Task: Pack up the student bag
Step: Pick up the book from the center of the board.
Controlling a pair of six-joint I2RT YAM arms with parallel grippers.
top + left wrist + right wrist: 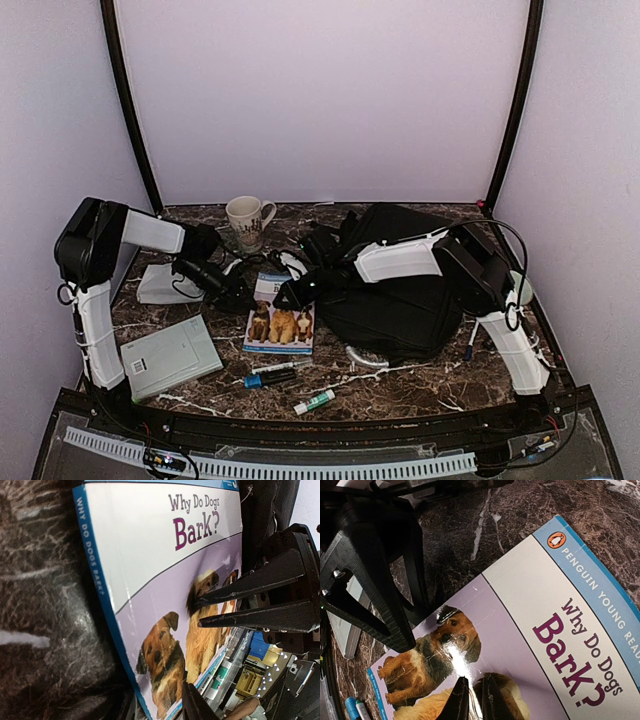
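The black backpack (pixel 400 300) lies slumped on the right half of the tabletop (pixel 400 385), reaching toward the back right corner. Just beside its left edge, near the middle, lies a book (pixel 280 322) with dogs on the cover. Both arms reach in from the book's left and right sides. The left gripper (pixel 197 614) has its fingers a little apart, and the cover shows through the gap. The right gripper (pixel 472 694) holds its fingers nearly together at the cover; I cannot tell whether they pinch it. A mug (pixel 247 220) stands at the back edge.
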